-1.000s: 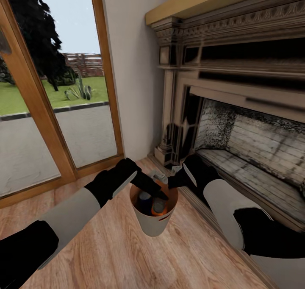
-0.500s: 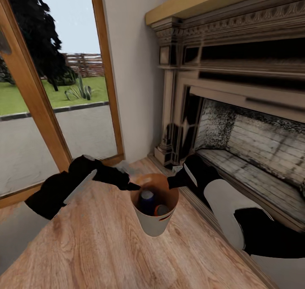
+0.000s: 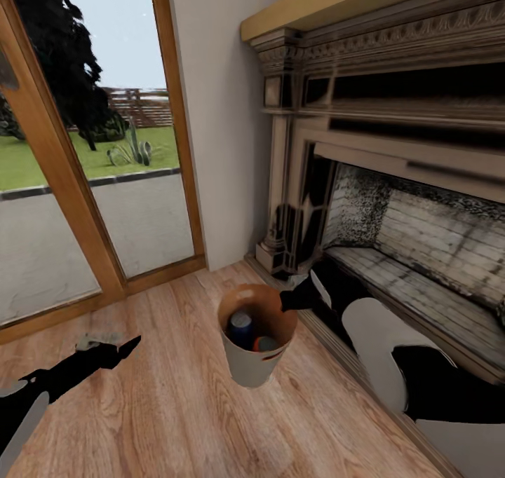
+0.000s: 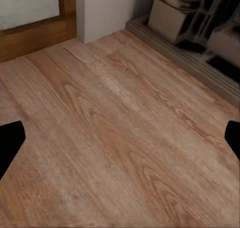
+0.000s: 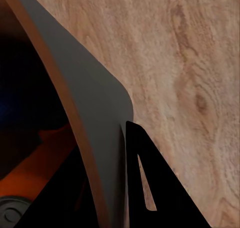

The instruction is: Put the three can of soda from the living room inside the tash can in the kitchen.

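The right gripper [image 3: 286,301] is clamped on the glossy brown rim of the small pale grey-white tapered trash can [image 3: 252,367], 1 black finger [image 5: 150,188] outside the wall and the other inside. The bin stands on the reddish wood floor [image 3: 175,408] just in front of the ornate dark fireplace [image 3: 393,183]. Inside it show 1 dark blue soda can [image 3: 240,326] and 1 bright orange soda can [image 3: 265,343], each with a grey metal top; a third cannot be made out. The left gripper [image 3: 120,348] hangs well apart from the bin, low over the floor, fingers spread wide with nothing between them. Behind stands a wood-framed glass door [image 3: 91,148].
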Motion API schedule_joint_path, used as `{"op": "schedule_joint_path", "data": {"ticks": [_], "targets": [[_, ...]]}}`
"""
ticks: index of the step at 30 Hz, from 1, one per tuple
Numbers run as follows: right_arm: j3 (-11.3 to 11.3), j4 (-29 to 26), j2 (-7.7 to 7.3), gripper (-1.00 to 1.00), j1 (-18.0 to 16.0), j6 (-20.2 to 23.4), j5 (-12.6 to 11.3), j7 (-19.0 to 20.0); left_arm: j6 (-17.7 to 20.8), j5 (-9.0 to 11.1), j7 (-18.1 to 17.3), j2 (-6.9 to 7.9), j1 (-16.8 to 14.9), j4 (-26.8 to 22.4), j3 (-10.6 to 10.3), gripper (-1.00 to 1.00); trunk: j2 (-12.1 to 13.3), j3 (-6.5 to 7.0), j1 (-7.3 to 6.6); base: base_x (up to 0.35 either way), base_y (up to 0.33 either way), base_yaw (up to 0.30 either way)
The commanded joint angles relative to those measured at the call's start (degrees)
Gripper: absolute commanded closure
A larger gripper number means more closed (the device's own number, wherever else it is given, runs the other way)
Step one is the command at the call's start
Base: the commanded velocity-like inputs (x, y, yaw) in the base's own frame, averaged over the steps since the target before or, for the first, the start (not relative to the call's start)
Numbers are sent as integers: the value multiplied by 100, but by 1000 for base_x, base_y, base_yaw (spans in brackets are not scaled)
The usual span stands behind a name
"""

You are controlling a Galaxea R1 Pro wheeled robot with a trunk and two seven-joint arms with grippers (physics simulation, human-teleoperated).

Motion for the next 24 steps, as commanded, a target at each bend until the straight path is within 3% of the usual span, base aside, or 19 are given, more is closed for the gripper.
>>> {"op": "schedule_joint_path", "data": {"ticks": [1, 2, 5, 7, 12, 21, 24], "targets": [[-168, 4, -25, 100, 2, 51, -224, 42, -314, 5, 9, -70, 129, 196, 33, -100, 0, 1, -1, 0, 0, 0], [-308, 7, -57, 100, 3, 51, -224, 47, -839, 3, 10, -131, 244, 539, 61, -100, 0, 1, -1, 0, 0, 0], [-400, 15, -120, 100, 5, 51, -228, 93, -1288, 11, 11, -169, 315, 886, 79, -100, 0, 1, -1, 0, 0, 0], [-477, 44, -275, 100, 5, 51, -222, 399, -1513, 14, 15, -186, 349, 1049, 83, -100, -40, -17, 21, 0, 0, 0], [-512, 139, -404, 100, 10, 51, -161, 613, -1611, 1, 43, -201, 363, 1143, 68, -100, -124, -120, 73, 0, 0, 0], [-498, 152, -422, 100, 21, 51, -147, 623, -1660, -2, 68, -204, 373, 1171, 65, -100, -136, -319, 96, 0, 0, 0], [-479, 155, -491, 100, 32, 51, -143, 619, -1662, -2, 69, -206, 380, 1174, 64, -100, -140, -386, 104, 0, 0, 0]]}}
